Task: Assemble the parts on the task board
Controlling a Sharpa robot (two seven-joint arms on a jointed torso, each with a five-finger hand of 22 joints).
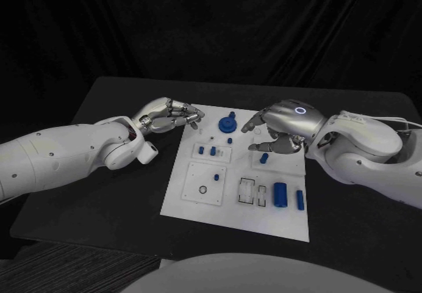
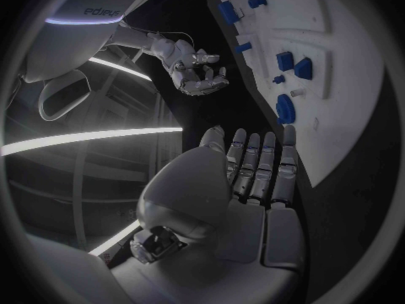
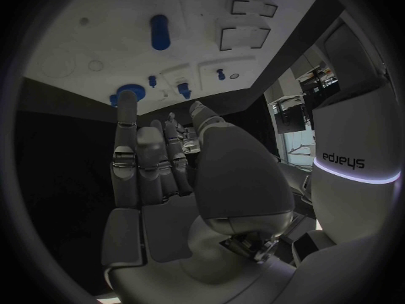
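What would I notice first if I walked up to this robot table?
Two shiny silver hands, the left hand and right hand, hover over the far end of the white task board. Neither holds anything. Between them on the board sits a round blue part.

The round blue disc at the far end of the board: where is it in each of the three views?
Head view: the blue disc lies at the board's far end, between the two hands.
Left wrist view: the disc sits at the board's edge, just past the left hand's fingertips.
Right wrist view: the disc shows behind a raised fingertip.
Shared landmark: the white board.
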